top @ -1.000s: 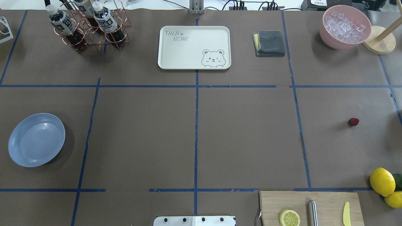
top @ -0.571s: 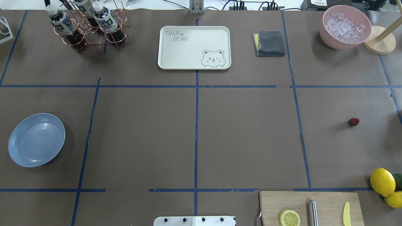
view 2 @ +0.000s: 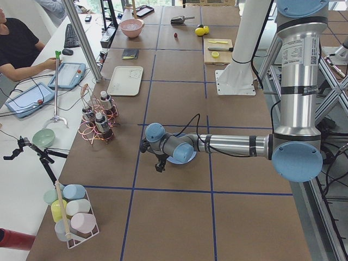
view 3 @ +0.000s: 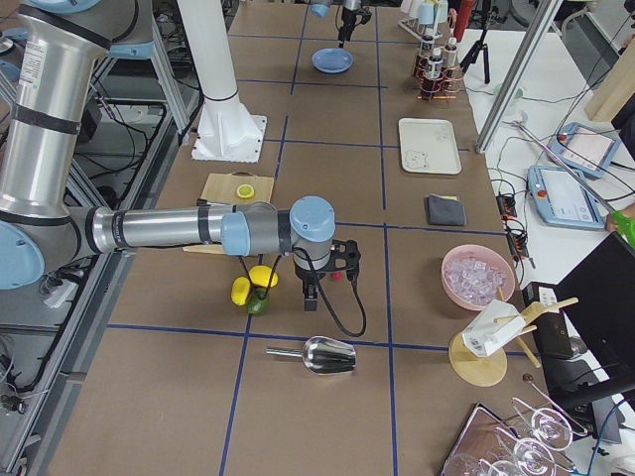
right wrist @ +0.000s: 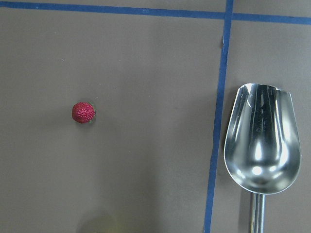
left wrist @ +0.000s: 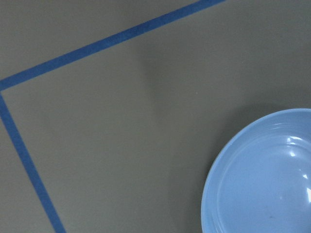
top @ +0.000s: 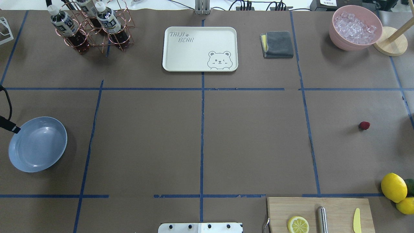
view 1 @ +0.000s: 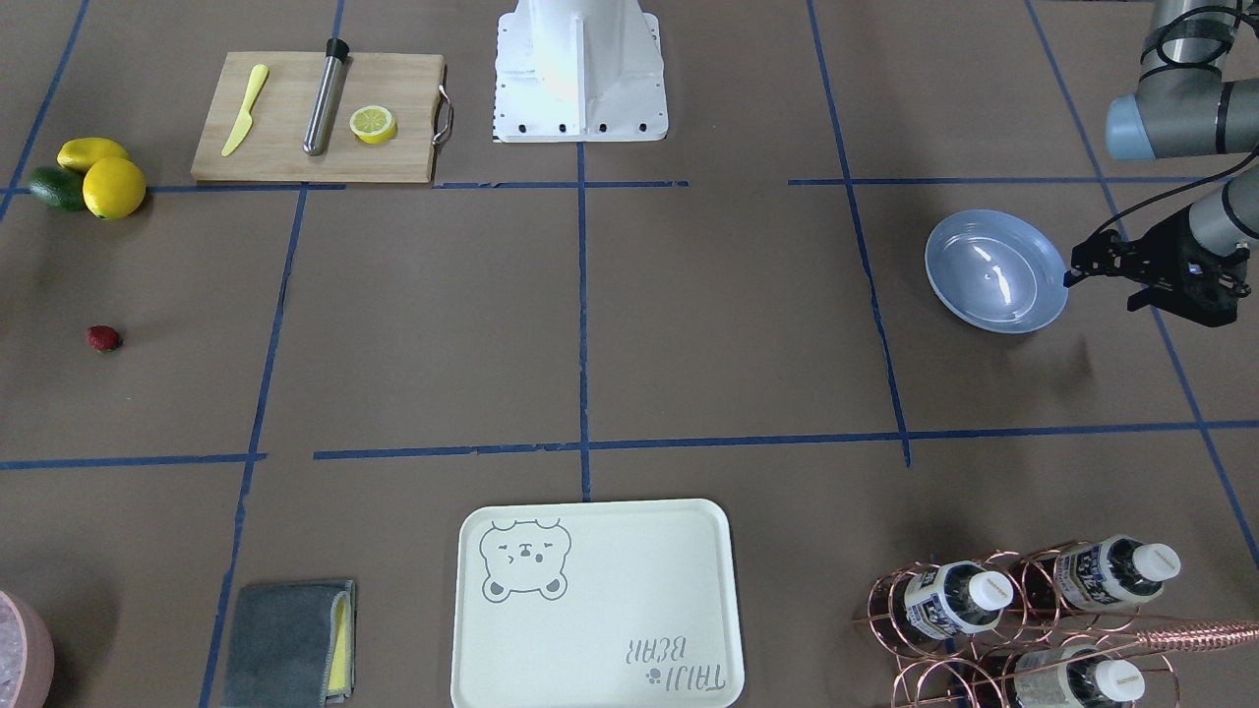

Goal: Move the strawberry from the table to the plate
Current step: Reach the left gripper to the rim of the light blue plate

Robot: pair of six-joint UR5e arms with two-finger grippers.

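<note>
Since a moment ago, a black gripper finger and cable [top: 9, 125] from the left arm have slid in at the overhead view's edge, touching or just beside the plate [top: 38, 144] at its rim. The left end effector [view 1: 1180, 280] hovers beside the plate, partly cut off by the front view's border; its jaws stand wide apart. The right end effector [view 3: 327, 288], at the counter's [top: 252, 142] opposite end from the plate, shows only side-on, its jaws wide open too. The strawberry [top: 364, 125] lies on the counter well apart from the plate, a broad stretch of brown paper between them.
</note>
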